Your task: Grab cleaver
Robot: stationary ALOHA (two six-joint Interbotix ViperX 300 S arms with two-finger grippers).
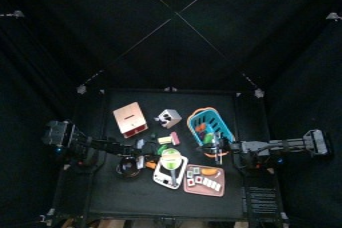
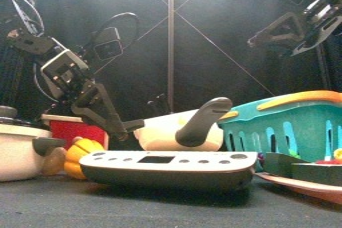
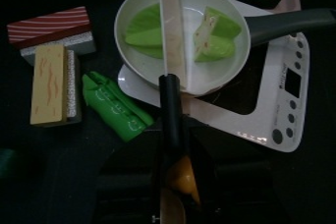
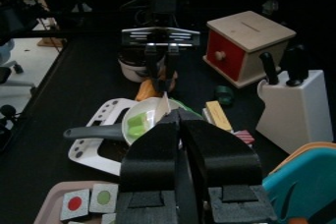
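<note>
**Item: toy cleaver** (image 3: pixel 168 81), pale thin blade, black handle. It sits near the middle of the table. The blade stands on edge across a white round pan (image 3: pixel 132 17) that holds green and cream food pieces. The handle runs off the pan's rim toward the left gripper (image 3: pixel 171 154).

**Left gripper:** positioned directly over the handle and lined up along it. Black claw against black table, so I cannot tell how far it is closed or whether it has a hold on the handle.

**Right gripper** (image 4: pixel 182 135): resting high over the right part of the table, apparently closed and empty.

**Nearby:**
- White flat toy cooktop (image 3: pixel 282 100), under the pan.
- Green ridged toy vegetable (image 3: pixel 112 105), just beside the handle.
- Small orange piece (image 3: pixel 184 174), under the handle's end.
- Teal plastic basket with orange rim (image 1: pixel 211 124), toward the right edge.

**Hazards, as I judge them:**
- An off-centre pinch could roll the edge-standing blade flat.
- The blade could skid along the rim and tip the pan.
- The orange piece could be caught in the grip.
- A lift could drag the blade through the food pieces.
</note>
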